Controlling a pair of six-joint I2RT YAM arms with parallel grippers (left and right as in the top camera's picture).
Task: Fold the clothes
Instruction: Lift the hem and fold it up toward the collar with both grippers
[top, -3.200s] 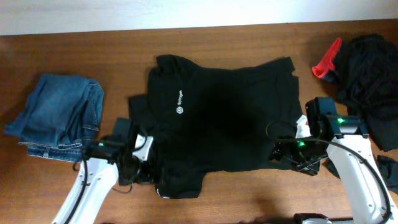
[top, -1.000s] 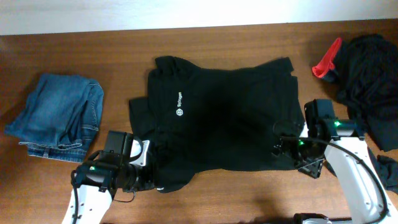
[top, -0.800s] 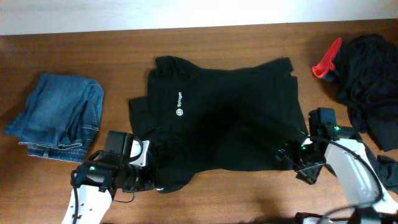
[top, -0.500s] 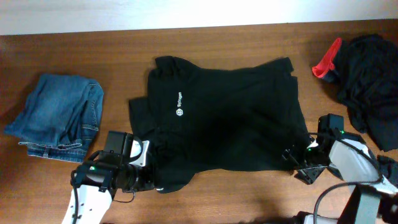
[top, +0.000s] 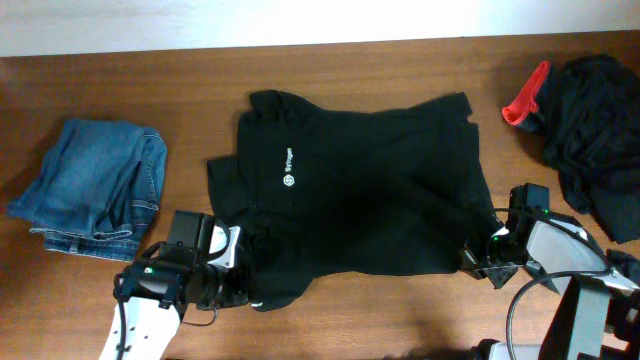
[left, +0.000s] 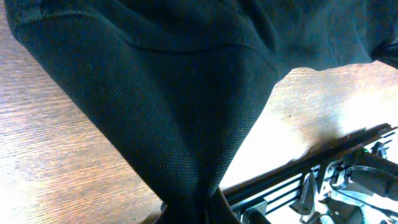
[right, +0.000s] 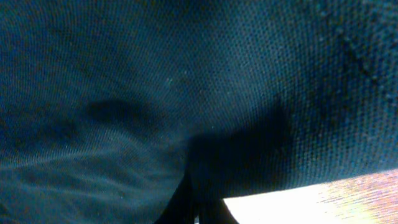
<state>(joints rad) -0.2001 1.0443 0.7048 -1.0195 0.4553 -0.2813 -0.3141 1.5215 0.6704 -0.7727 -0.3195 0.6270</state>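
Brown wood-grain table (top: 120, 70), pale wall strip along the 12 o'clock edge.

Black shirt (top: 370, 200) lies spread at table centre, front up, short-sleeved. Long axis runs roughly 9 to 3 o'clock: shoulders and sleeves toward 9, hem toward 3. Cloth is wrinkled, and the edge at 6 o'clock is uneven.

Markings: small round white logo (top: 288, 181) on the chest, at the 9 o'clock end. White lettering (top: 287, 158) sits just beyond it toward 12 o'clock, running along the 12–6 line. It is too small to read, and no brand can be made out.

Left gripper (top: 245, 290) is at the shirt's 7 o'clock corner, jaws pressed together on the shirt. In the left wrist view the dark weave (left: 174, 112) narrows into a gathered fold that runs down into the pinch at the bottom edge, with bare wood on either side.

Right gripper (top: 470, 262) is at the 4 o'clock corner by the hem, jaws likewise clamped on the shirt. Its wrist view is nearly filled by the black knit (right: 155, 81), puckered toward the bottom centre; a sliver of table shows at 5 o'clock.

Outward: folded blue jeans (top: 95, 185) well apart at 9 o'clock. A black heap (top: 595, 130) of crumpled fabric sits at 2 o'clock, with a red piece (top: 525, 97) touching its near side.
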